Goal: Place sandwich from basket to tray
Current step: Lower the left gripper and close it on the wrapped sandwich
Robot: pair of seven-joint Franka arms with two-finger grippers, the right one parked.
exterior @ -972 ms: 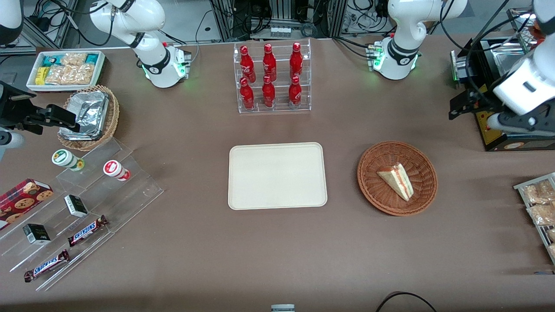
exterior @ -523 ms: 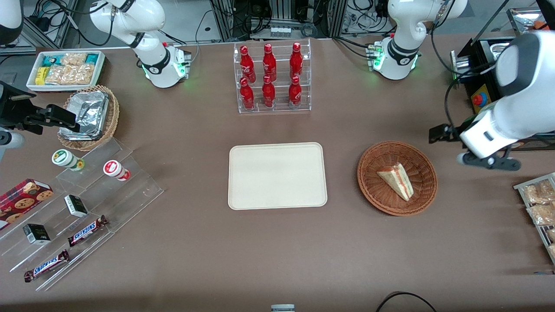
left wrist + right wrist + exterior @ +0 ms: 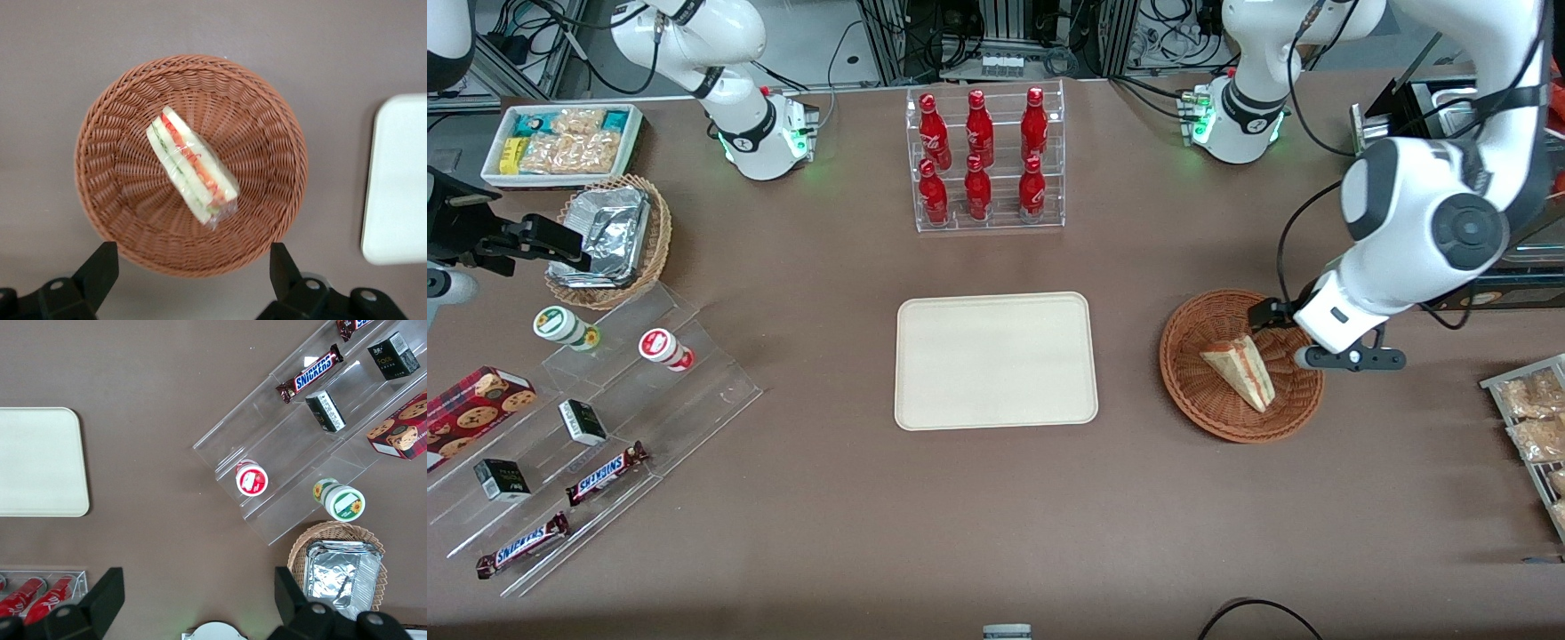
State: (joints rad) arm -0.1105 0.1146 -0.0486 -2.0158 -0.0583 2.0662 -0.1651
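sandwich: wrapped wedge lying in the basket, untouched
basket: on the table, toward the working arm's end, well apart from the table's edges
gripper: above the basket's rim, clear of the sandwich, fingers spread wide, holding nothing
tray: mid-table, beside the basket, nothing on it
bottle rack: farther from the camera than the tray

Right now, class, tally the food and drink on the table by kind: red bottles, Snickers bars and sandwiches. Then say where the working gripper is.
Red bottles: 6
Snickers bars: 2
Sandwich in the basket: 1
Total: 9
The gripper is open above the basket, the tray bare.
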